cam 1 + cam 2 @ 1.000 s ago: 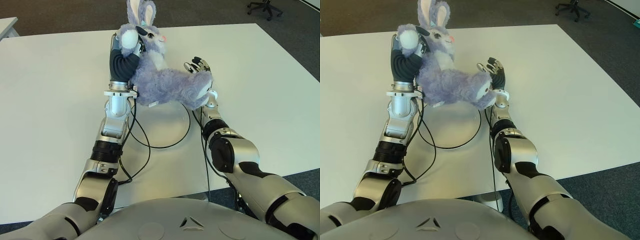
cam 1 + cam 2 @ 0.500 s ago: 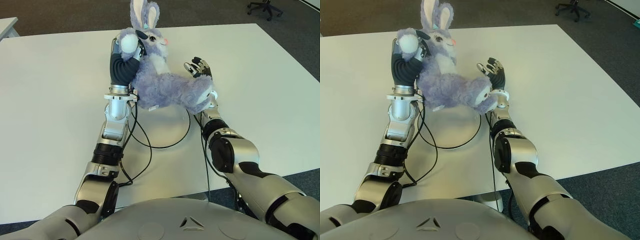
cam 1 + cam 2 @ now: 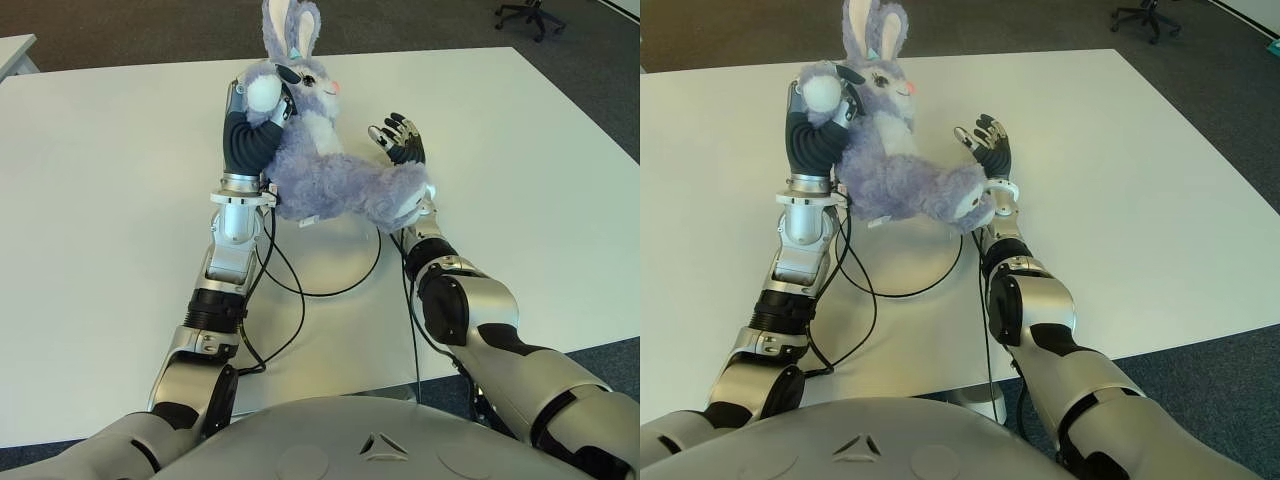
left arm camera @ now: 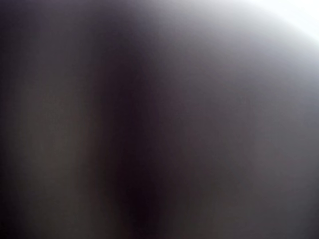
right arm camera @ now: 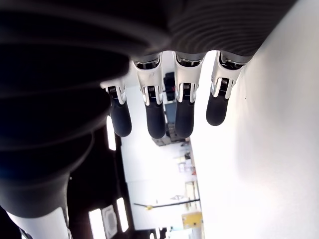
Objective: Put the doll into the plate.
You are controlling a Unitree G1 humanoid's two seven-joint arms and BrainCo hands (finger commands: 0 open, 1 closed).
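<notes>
While the left hand [image 3: 252, 115] grips the doll [image 3: 330, 170] by its upper body above the plate [image 3: 335, 262], its legs overhang the plate's right rim against the right hand [image 3: 400, 140], fingers spread and empty. Released now, the doll could tip onto the bench [image 3: 110, 200].

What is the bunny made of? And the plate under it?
The bunny doll, held in the left robot hand, looks like soft plush: fuzzy purple fur, white tummy. The plate looks smooth, hard and white, maybe plastic or ceramic; I can't tell which.
</notes>
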